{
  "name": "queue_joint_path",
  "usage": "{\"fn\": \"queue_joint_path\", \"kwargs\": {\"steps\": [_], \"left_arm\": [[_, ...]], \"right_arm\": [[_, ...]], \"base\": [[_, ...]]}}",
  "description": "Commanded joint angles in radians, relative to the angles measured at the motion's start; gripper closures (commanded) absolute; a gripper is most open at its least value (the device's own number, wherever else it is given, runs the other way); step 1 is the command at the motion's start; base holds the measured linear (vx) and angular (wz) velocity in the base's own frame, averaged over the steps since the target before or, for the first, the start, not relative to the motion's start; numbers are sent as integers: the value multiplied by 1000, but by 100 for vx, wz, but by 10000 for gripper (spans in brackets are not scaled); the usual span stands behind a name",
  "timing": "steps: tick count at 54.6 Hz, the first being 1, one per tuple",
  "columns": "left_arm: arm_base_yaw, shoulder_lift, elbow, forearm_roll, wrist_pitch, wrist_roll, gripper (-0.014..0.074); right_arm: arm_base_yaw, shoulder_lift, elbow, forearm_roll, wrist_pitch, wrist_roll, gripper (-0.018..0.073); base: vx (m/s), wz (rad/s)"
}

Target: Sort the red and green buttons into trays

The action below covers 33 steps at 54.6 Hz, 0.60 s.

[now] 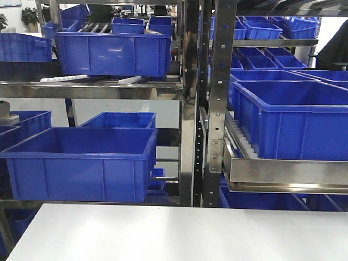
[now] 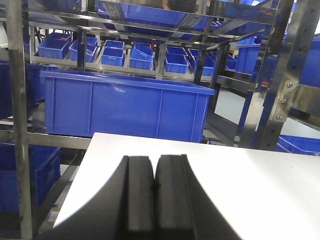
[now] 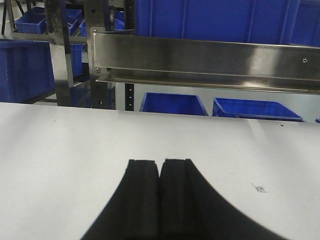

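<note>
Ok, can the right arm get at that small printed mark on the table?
Probably yes. The mark sits on bare white table, just ahead of the right end effector, which is shut. Nothing lies between them.

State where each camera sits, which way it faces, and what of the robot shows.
Front: faces forward over the white table to racks of blue crates; no robot part shows.
Left wrist: looks along the shut left gripper to a large crate.
Right wrist: looks along the shut right gripper to a steel rail.
All share the table.
</note>
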Motion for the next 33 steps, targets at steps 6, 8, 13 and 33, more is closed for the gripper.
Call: {"fn": "queue_joint_path", "kwargs": {"steps": [6,8,13,33], "left_arm": [[-1,-5,-19,-9,-79,-1,602],[-1,-5,-19,-9,-79,-1,602],[-1,-5,-19,-9,-79,-1,602],[-1,-5,-19,52,-79,47,602]], "right_arm": [[-5,-12,13,-8,-74,-2,568],[-5,-12,13,-8,-74,-2,568],[-5,-12,13,-8,-74,-2,568],[-5,-12,13,-8,-73,-2,568]], "base": [[0,0],[0,0],[0,0],[0,0]]}}
